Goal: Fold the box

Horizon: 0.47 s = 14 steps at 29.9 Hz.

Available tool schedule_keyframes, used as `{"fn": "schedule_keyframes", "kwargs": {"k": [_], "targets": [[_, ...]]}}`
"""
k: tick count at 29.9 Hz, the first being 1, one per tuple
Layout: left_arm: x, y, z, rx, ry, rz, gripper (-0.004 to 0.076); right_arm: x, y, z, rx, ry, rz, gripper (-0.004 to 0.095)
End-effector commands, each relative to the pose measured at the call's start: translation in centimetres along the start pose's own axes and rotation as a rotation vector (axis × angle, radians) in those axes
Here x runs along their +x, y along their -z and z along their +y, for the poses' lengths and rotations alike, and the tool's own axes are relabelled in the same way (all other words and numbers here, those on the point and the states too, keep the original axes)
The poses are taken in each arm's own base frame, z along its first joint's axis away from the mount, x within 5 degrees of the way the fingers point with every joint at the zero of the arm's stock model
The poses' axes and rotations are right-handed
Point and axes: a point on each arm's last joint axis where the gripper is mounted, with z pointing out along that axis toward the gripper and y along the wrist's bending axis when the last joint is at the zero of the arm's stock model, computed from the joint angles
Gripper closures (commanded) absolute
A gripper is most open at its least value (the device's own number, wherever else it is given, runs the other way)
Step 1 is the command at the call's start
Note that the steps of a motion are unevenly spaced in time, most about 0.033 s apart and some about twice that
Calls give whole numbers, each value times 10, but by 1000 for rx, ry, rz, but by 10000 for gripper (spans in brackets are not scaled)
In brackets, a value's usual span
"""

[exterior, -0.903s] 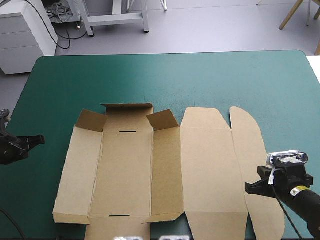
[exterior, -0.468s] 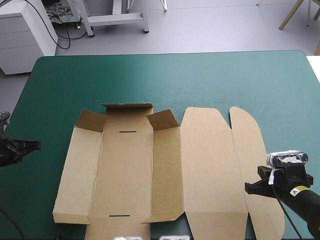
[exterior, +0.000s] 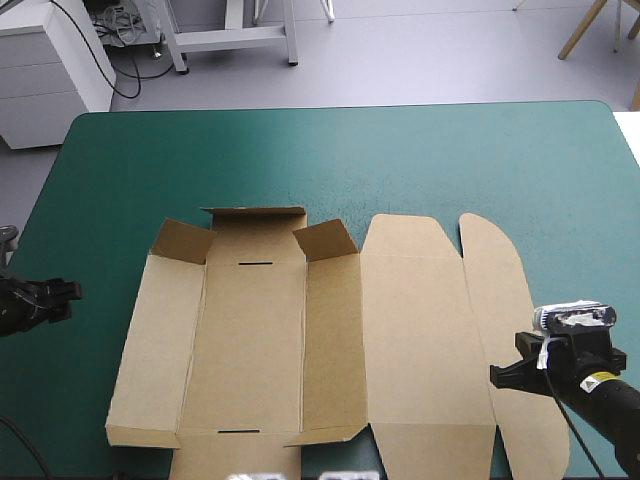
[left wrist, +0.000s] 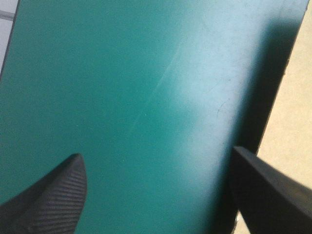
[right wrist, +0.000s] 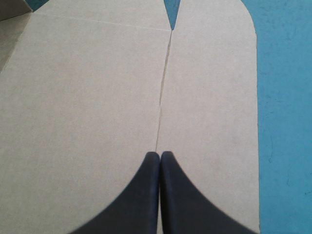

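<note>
My left gripper (left wrist: pixel 157 153) carries two black fingers (left wrist: pixel 53 200) — one is covered in fine diagonal ribs, like a woven tread, and tapers to a rounded tip. The other shows a plainer, flat-sided face with a sharp corner. My right gripper (right wrist: pixel 160 153) has fingers of the same black, smooth and matte, each a broad curved fin narrowing to a blunt point. In the high view my right arm (exterior: pixel 610 410) is a thick black body bearing a small yellow label (exterior: pixel 600 381) — my left arm (exterior: pixel 20 305) is black too, blocky at its end.
</note>
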Motion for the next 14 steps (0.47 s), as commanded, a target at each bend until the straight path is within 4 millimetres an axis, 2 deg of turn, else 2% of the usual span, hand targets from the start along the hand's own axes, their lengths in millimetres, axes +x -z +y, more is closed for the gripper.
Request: {"fn": "schedule_keyframes", "kwargs": {"k": [1, 7, 14], "targets": [[5, 1, -3, 23, 32, -5, 138, -13, 5, -1, 14, -7, -86, 928], [23, -30, -13, 137, 48, 86, 148, -13, 5, -1, 14, -7, -86, 927], [39, -56, -30, 320, -10, 103, 176, -13, 5, -1, 14, -7, -86, 927]]}}
